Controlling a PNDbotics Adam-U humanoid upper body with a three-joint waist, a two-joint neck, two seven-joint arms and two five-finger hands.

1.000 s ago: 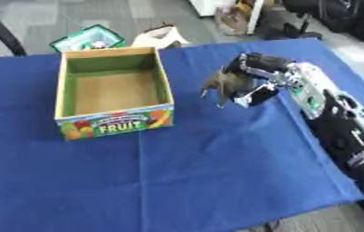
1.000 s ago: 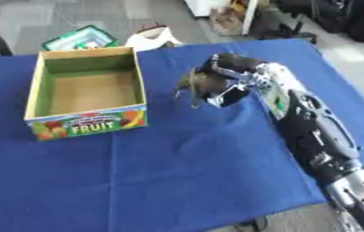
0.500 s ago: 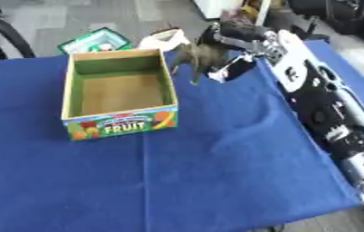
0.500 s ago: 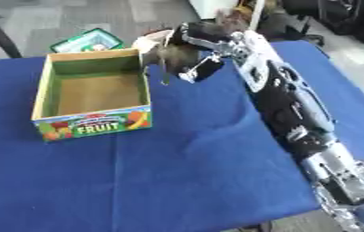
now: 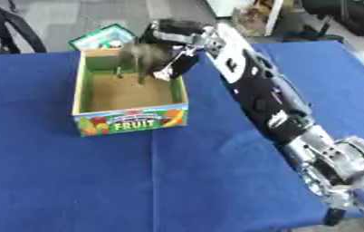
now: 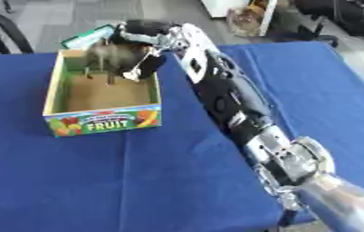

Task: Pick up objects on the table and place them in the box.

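1. The right hand blurs over the fruit box; its fingers merge with the brown object it carries.
2. That object's shape stays unclear beyond thin, leg-like parts.
3. A green-edged item behind the box is partly hidden.
4. The right arm's lower end runs out of view.

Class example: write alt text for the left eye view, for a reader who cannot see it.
The right robot hand holds a small brown toy animal over the far end of an open cardboard fruit box, which stands on a blue table.
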